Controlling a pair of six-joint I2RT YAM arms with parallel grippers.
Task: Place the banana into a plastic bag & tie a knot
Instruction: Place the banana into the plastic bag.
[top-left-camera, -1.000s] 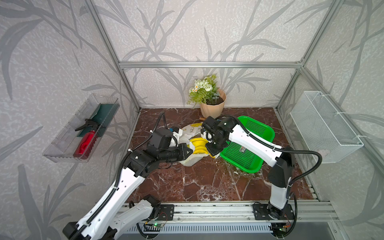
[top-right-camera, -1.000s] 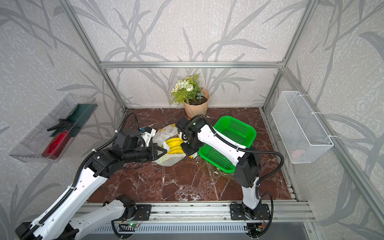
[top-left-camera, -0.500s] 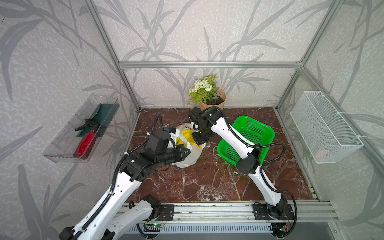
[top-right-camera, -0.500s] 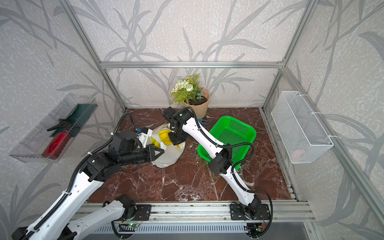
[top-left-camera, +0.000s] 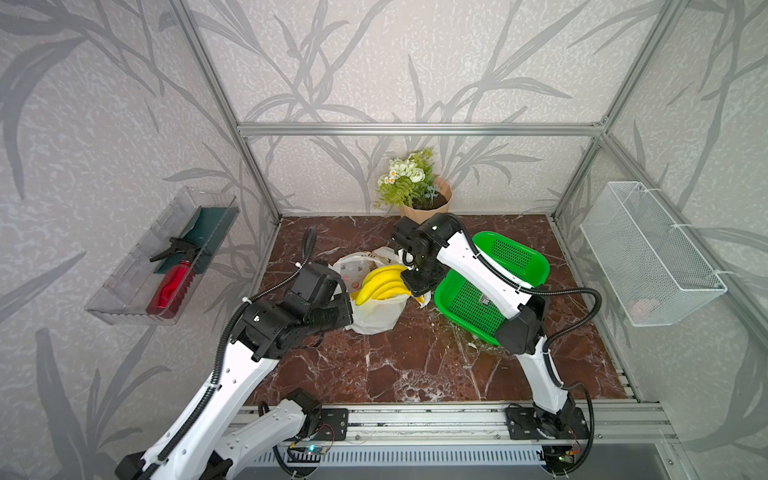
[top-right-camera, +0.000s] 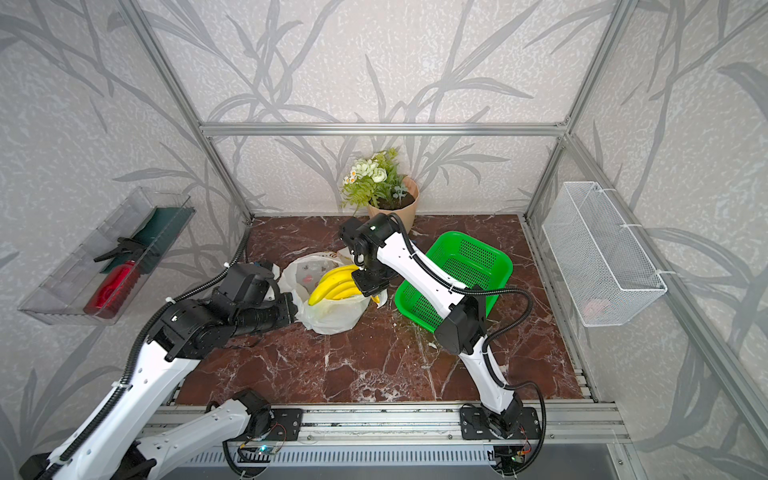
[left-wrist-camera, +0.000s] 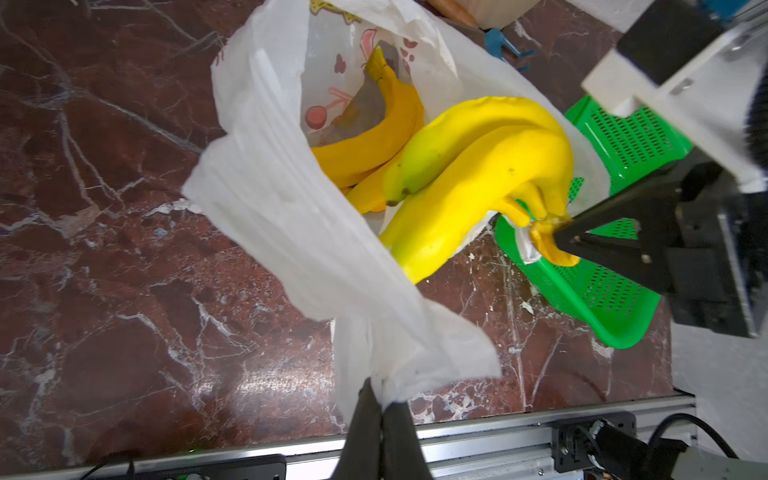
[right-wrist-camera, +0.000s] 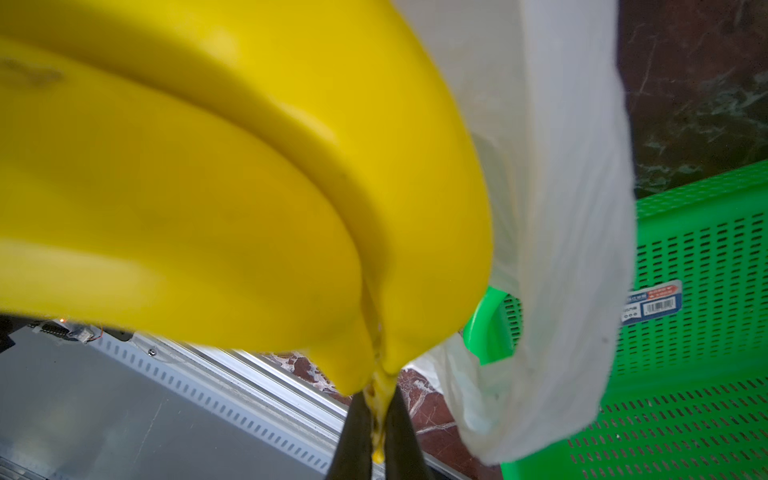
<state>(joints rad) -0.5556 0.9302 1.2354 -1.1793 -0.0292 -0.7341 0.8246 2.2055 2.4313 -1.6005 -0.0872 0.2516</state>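
The yellow banana (top-left-camera: 384, 282) (top-right-camera: 336, 284) bunch lies across the open mouth of the white plastic bag (top-left-camera: 376, 318) (top-right-camera: 336, 316), its tips inside and its stem end over the rim. My right gripper (right-wrist-camera: 377, 415) (top-left-camera: 409, 272) is shut on the banana's stem (left-wrist-camera: 548, 232). The left gripper (left-wrist-camera: 382, 399) is shut on the near rim of the bag (left-wrist-camera: 291, 208) and holds it up. In the left wrist view a darker banana (left-wrist-camera: 374, 137) lies deeper in the bag. The bag's mouth gapes open; the knot is not in view.
A green perforated basket (top-left-camera: 511, 257) (top-right-camera: 457, 266) stands tilted right of the bag, under my right arm. A flower pot (top-left-camera: 424, 203) stands at the back. On the right wall hangs a wire basket (top-left-camera: 648, 257), on the left wall a clear tray (top-left-camera: 166, 257).
The right gripper has kept the banana bunch at the bag's mouth and moved it only a little. The left gripper has kept its hold on the bag's rim.
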